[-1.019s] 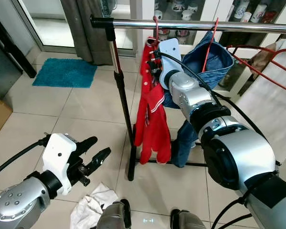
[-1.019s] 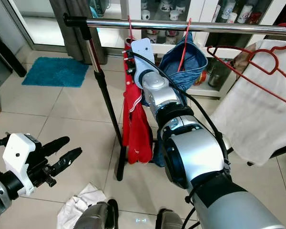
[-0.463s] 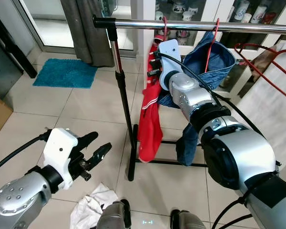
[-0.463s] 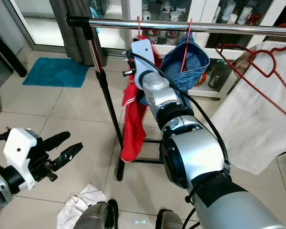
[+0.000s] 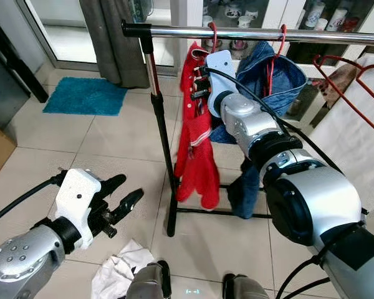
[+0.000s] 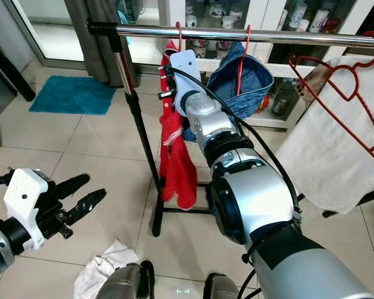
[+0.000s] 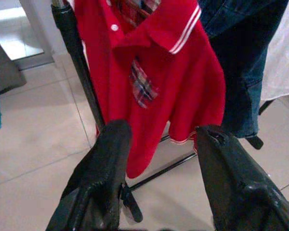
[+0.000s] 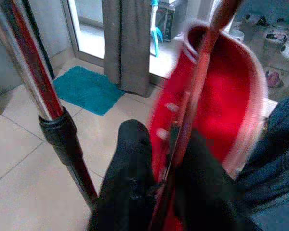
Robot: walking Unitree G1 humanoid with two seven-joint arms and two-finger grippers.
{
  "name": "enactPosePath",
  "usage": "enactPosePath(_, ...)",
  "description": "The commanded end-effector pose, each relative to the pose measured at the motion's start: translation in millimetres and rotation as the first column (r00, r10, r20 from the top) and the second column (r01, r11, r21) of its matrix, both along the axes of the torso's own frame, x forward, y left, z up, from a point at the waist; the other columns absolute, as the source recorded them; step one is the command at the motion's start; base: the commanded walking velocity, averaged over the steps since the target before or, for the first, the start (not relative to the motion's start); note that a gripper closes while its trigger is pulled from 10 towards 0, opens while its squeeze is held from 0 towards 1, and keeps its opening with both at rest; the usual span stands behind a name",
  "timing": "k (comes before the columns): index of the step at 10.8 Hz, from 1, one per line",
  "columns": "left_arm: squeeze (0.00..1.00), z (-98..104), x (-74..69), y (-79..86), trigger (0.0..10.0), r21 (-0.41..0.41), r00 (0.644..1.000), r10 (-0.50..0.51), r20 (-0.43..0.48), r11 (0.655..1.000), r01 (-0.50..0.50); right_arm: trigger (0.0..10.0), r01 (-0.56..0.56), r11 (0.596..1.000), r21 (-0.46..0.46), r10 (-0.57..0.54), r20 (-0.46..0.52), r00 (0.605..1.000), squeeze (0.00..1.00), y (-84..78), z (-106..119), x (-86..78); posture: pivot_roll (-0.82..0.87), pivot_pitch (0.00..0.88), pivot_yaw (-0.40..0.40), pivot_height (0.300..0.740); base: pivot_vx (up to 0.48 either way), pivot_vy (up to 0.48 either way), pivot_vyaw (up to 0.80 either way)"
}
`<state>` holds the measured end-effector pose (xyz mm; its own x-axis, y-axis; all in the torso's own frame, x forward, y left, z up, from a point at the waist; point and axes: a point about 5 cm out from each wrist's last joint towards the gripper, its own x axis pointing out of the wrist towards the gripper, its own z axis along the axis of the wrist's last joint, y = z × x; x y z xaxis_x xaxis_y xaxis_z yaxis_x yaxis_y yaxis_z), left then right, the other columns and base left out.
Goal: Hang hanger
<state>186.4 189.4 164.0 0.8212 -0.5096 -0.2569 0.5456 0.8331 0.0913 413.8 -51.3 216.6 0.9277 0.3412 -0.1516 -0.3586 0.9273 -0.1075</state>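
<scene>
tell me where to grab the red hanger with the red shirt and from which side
Grip the red hanger on its thin neck, just under the hook and above the red shirt collar, where bare wire shows. Come from the robot's side of the rail, level with the neck, as the right gripper does now, open around it. The jeans crowd its other flank.

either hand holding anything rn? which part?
Right hand is open around the red hanger carrying the red shirt, not gripping its wire below the hook. Left hand is open, holding nothing.
</scene>
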Motion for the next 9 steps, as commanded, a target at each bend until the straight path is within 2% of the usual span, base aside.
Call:
enactPosePath(1, 0.0, -4.3, 1.3, 2.2, 10.0, 0.019, 1.0, 0.009, -0.013, 1.0, -0.009, 10.0, 0.003, 1.0, 0.007, -0.003, -0.009, 1.0, 1.0, 0.3, 6.7, 1.5, 0.17, 0.154, 0.041, 0.74, 0.0, 0.0, 0.0)
enactPosePath(4, 0.0, -6.4, 3.3, 2.1, 10.0, 0.019, 1.0, 0.007, -0.012, 1.0, -0.007, 10.0, 0.036, 0.999, 0.039, -0.035, -0.042, 0.999, 1.0, -5.3, 9.5, 3.3, 0.17, 0.155, 0.044, 0.74, 0.0, 0.0, 0.0)
enactPosePath(6, 0.0, -7.4, 3.5, 2.6, 10.0, 0.019, 1.0, 0.005, -0.011, 1.0, -0.004, 10.0, 0.056, 0.998, 0.025, -0.054, -0.062, 0.997, 1.0, -7.1, 10.9, 4.0, 0.17, 0.156, 0.044, 0.74, 0.0, 0.0, 0.0)
enactPosePath(7, 0.0, -8.0, 3.2, 3.2, 10.0, 0.02, 1.0, 0.004, -0.012, 1.0, -0.004, 10.0, 0.06, 0.998, 0.033, -0.058, -0.067, 0.996, 0.0, -7.6, 12.4, 4.3, 0.17, 0.155, 0.045, 0.74, 0.0, 0.0, 0.0)
enactPosePath(8, 0.0, -8.1, 3.3, 3.2, 10.0, 0.02, 1.0, 0.004, -0.012, 1.0, -0.004, 10.0, 0.086, 0.996, 0.008, -0.085, -0.081, 0.993, 0.0, -10.1, 11.0, 4.6, 0.17, 0.155, 0.045, 0.74, 0.0, 0.0, 0.0)
enactPosePath(9, 0.0, -8.4, 2.9, 3.5, 10.0, 0.021, 1.0, 0.003, -0.013, 1.0, -0.003, 10.0, 0.099, 0.994, 0.051, -0.093, -0.103, 0.99, 0.0, -11.4, 9.9, 4.6, 0.17, 0.155, 0.045, 0.74, 0.0, 0.0, 0.0)
